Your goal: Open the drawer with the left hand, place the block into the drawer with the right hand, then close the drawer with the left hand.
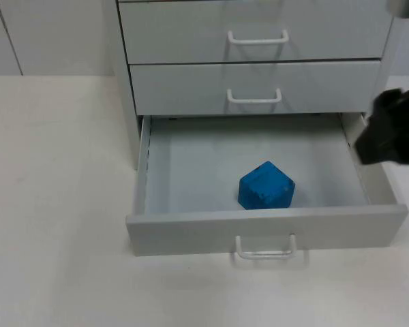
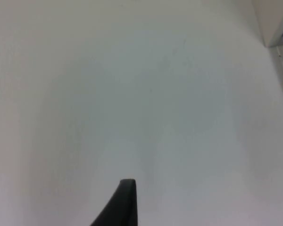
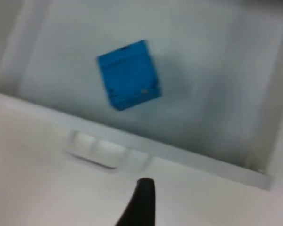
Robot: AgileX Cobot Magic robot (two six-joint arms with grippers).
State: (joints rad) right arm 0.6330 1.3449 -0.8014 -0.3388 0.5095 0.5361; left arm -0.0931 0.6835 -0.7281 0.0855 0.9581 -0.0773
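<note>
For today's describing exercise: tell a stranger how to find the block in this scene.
Find the grey cabinet at the back of the white table. Its lowest drawer is pulled open. The block lies inside, near the front wall: the one bright blue thing among grey and white.

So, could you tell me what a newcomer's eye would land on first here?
The blue block lying inside the open bottom drawer of the grey cabinet, near the drawer's front wall. Next, the black right arm beside the drawer's right edge, and the white handle on the drawer front.
</note>
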